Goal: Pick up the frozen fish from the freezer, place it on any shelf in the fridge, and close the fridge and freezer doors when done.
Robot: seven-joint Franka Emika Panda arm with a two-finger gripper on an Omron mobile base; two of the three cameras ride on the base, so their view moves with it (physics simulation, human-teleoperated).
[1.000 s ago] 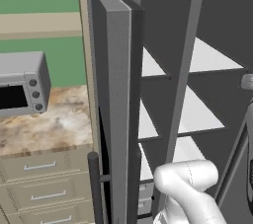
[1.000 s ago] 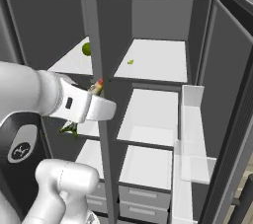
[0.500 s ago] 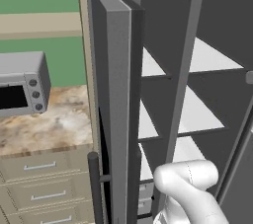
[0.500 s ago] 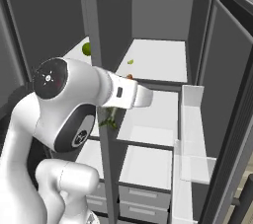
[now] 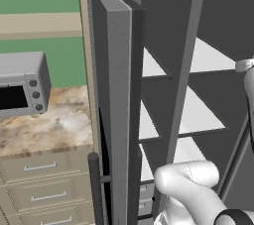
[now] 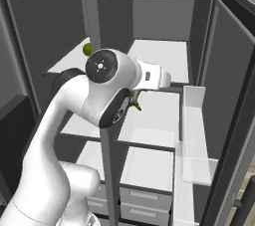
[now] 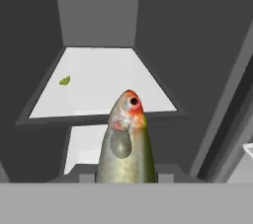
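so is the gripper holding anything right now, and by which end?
Yes: the gripper is shut on the frozen fish. The head points away from the hand toward the fridge's top shelf, and the hold is around the middle of the body, not at either end.

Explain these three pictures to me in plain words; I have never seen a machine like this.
This is a computer-rendered kitchen. The white jointed machine is a robot arm on a base that drives. Two pictures come from cameras on that base, looking past the arm from its left and its right into a tall grey fridge-freezer with both doors open. The third comes from a camera on the hand, looking along its gripper. The gripper is shut on the frozen fish, whose head points toward the wide white top shelf of the fridge side. A small green scrap lies on that shelf. A round green fruit sits in the freezer side. A toaster oven stands on the counter nearby.
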